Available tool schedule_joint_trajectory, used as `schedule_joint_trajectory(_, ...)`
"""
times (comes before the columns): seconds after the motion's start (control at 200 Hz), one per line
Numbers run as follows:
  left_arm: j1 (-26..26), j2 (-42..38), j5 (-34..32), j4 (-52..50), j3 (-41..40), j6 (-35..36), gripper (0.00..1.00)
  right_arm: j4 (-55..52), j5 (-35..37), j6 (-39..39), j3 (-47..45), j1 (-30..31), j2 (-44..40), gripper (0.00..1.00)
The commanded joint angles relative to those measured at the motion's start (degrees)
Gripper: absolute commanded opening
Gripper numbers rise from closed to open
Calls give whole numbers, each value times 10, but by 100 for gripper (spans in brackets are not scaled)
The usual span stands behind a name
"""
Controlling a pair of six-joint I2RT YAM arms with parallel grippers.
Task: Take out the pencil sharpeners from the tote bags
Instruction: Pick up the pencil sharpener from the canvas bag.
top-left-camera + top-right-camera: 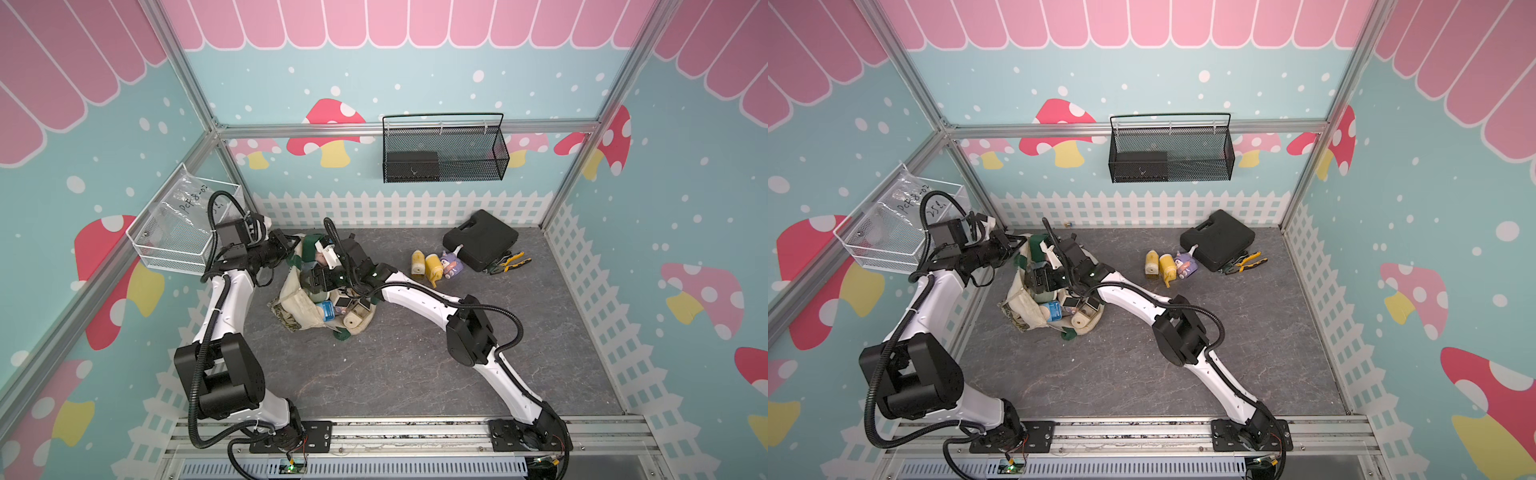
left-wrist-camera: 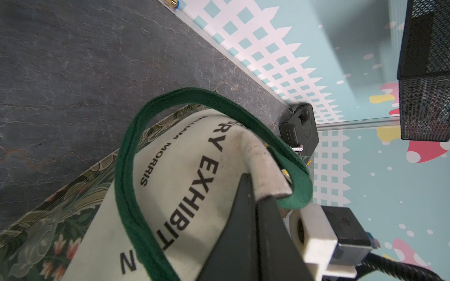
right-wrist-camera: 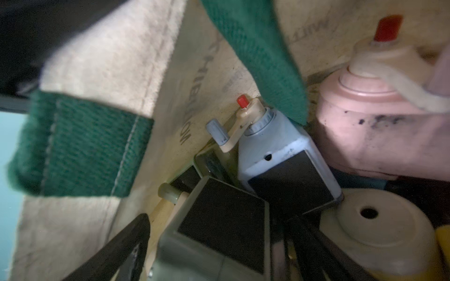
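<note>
The cream canvas tote bag with dark green straps [image 1: 299, 309] [image 1: 1022, 300] slumps on the grey stone-look counter [image 1: 395, 365] with its mouth open. The left gripper [image 1: 292, 250] [image 2: 254, 192] is pinched tight on the tote bag's cream rim, at the bag's far side.

The right gripper [image 1: 318, 282] [image 3: 216, 219] reaches down into the tote bag's mouth. Its jaws are spread wide, one on either side of a sage-green boxy plastic pencil sharpener [image 3: 190, 258]; I cannot tell whether they touch it. Packed beside it inside the tote bag are a pale blue boxy sharpener [image 3: 275, 146], a pink sharpener [image 3: 365, 126] and a beige round-faced sharpener [image 3: 379, 226].

Well apart from the tote bag, toward the robot's right, three more lie on the counter. They are a boxy yellow sharpener [image 1: 417, 262], a rounder yellow sharpener [image 1: 434, 269] and a purple cartoon-shaped sharpener [image 1: 453, 266], just beside a flat black plastic case [image 1: 480, 241].
</note>
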Motion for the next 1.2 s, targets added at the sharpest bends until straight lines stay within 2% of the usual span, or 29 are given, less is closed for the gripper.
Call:
schedule_joint_trajectory(0.0,11,-10,8,23,2,-6,0,-31,12,17,24,10,20,90)
schedule_joint_trajectory(0.07,10,-10,9,23,2,-6,0,-31,15,21,25,11,22,85)
schedule_joint_trajectory(0.14,11,-10,9,23,2,-5,0,-31,13,26,27,11,24,75)
schedule_joint_trajectory(0.3,10,-10,9,23,2,-5,0,-29,5,32,31,11,19,70)
schedule_joint_trajectory(0.37,10,-10,8,23,2,-5,0,-28,6,31,31,11,12,64)
schedule_joint_trajectory(0.7,12,-10,7,23,2,-6,0,11,-5,32,26,11,-24,60)
schedule_joint_trajectory(1.196,11,-10,9,23,2,-6,0,-10,35,-23,5,11,-83,57)
